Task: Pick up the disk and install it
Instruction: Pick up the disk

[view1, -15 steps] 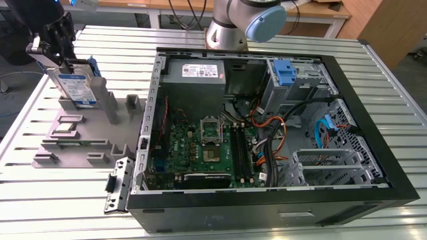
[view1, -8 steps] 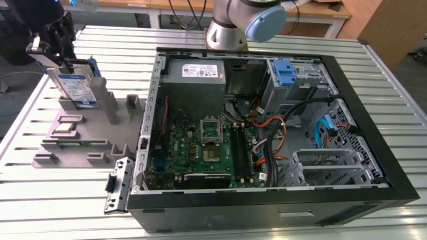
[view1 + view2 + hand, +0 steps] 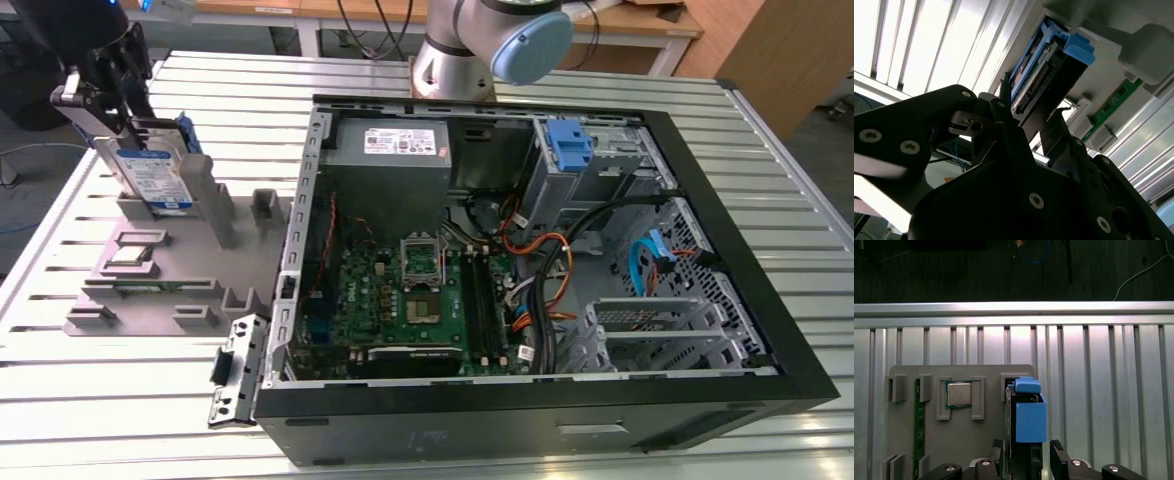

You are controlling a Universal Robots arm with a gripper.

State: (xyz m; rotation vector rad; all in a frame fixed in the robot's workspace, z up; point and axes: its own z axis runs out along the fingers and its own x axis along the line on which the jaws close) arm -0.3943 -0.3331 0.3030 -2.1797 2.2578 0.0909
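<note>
judging from how things lie, we put the task at its first step. the disk point(image 3: 158, 172) stands on edge in a slot of the grey fixture block point(image 3: 174, 295), at the exterior view's left. that is well apart from the open computer case point(image 3: 787, 330), so it is not yet carried over and none of the install is done. its lower end looks seated in the block, though we cannot say for sure that it has not lifted a little.

the gripper point(image 3: 1028, 450) is down over the disk's upper end and straddles it, with the blue side rail point(image 3: 1030, 421) running between its two sides. it has not yet closed on the disk and merely brackets it.

in the first wrist view a processor chip point(image 3: 959, 394) lies in its own pocket just beside the disk's slot, and a green memory stick point(image 3: 917, 425) sits further along the block. both are clear of the gripper.

as for pose, the arm point(image 3: 467, 45) rises from behind the case, on the slatted aluminium table point(image 3: 80, 420). its wrist is at the exterior view's upper left, with the tool pointing roughly straight down onto the block.
</note>
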